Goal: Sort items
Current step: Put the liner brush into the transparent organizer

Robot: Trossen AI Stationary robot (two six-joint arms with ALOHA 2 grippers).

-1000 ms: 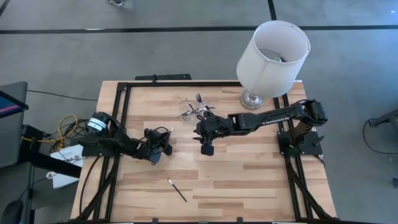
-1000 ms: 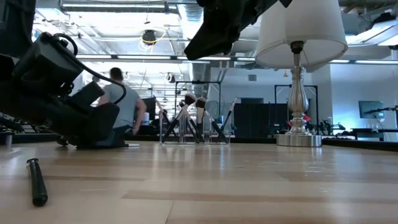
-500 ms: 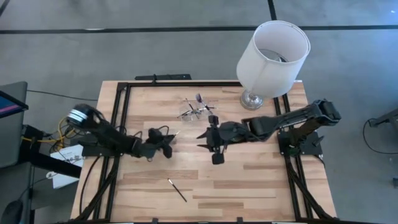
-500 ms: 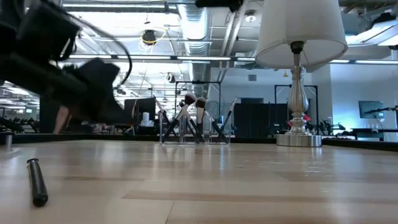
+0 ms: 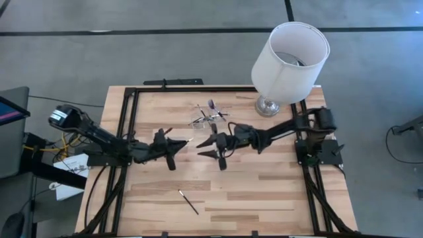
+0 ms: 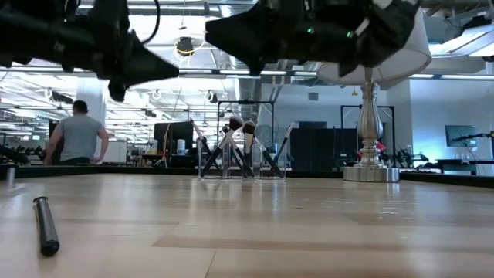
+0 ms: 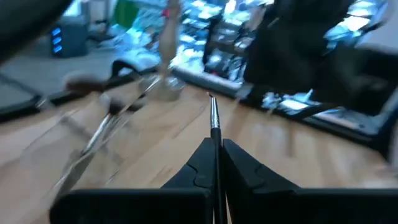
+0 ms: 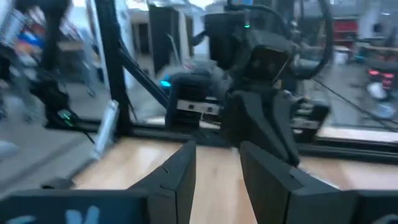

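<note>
My left gripper (image 5: 180, 143) hangs above the table's middle, shut on a slim black-handled makeup brush (image 7: 214, 121). The brush's silvery ferrule and small tip (image 5: 190, 139) stick out toward my right gripper (image 5: 200, 147). That one stands open a short way to the right, level, and faces the left one with nothing between its fingers (image 8: 177, 171). A small clear container (image 5: 207, 118) with several brushes leaning in it stands at the far middle. Another brush (image 5: 188, 201) lies flat on the near part of the table. My left gripper pinches the brush's black handle (image 7: 216, 163) between its two fingers (image 7: 198, 167). The fingers lie level and along the brush, pointing toward the table's right. The brush is lifted clear of the table, about level, with its ferrule end sticking out past the fingertips.
A big lamp with a white shade (image 5: 289, 58) stands at the far right corner on a silvery foot (image 5: 268, 106). A black frame (image 5: 129, 132) runs along the table's edges. A person (image 6: 77, 139) shows in the room beyond the table.
My left gripper has risen off the table with the brush and tipped from pointing down to level, toward the right. My right gripper has risen a little and tipped to level, so it now faces the left gripper.
</note>
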